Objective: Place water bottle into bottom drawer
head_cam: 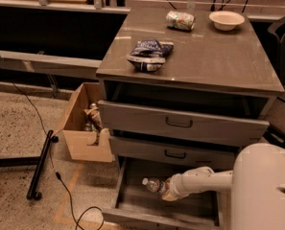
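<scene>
The water bottle [154, 184], clear with a white cap pointing left, lies on its side just above the floor of the open bottom drawer [132, 205]. My gripper [167, 188] is at the bottle's right end, reaching in from the right on a white arm, and it is shut on the bottle's body. The gripper and bottle are inside the drawer, left of its middle. Most of the bottle's lower half is hidden by the gripper.
The two upper drawers [180, 123] stick out above the bottom one. On the cabinet top lie a dark chip bag [149, 54], a crushed can [180, 20] and a white bowl [227, 19]. A cardboard box [82, 123] and cables sit on the floor at the left.
</scene>
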`<state>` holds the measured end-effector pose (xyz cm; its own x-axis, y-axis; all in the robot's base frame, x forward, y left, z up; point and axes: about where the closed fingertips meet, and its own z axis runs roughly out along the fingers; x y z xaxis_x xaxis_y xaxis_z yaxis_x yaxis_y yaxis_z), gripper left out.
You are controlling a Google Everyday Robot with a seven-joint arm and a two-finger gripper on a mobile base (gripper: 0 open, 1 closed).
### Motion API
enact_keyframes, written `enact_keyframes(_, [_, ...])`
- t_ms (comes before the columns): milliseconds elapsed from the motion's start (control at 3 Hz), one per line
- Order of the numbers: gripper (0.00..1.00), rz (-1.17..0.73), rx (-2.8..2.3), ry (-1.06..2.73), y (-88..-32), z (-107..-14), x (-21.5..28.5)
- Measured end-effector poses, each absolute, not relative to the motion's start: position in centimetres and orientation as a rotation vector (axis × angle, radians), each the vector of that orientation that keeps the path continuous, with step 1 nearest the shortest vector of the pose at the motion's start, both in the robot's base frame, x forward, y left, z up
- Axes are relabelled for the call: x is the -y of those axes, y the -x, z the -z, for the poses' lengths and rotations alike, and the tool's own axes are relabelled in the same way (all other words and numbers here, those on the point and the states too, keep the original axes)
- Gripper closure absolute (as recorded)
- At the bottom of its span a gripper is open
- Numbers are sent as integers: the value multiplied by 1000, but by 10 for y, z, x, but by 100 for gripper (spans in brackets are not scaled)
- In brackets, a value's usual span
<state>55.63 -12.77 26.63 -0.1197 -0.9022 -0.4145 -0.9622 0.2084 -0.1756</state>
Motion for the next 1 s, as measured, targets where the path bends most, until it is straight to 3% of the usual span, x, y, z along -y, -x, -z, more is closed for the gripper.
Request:
enact_keyframes(667, [100, -225, -2110, 1707, -564, -225, 106])
enact_keyframes(1000, [84, -212, -2107, 1685, -572, -212, 103])
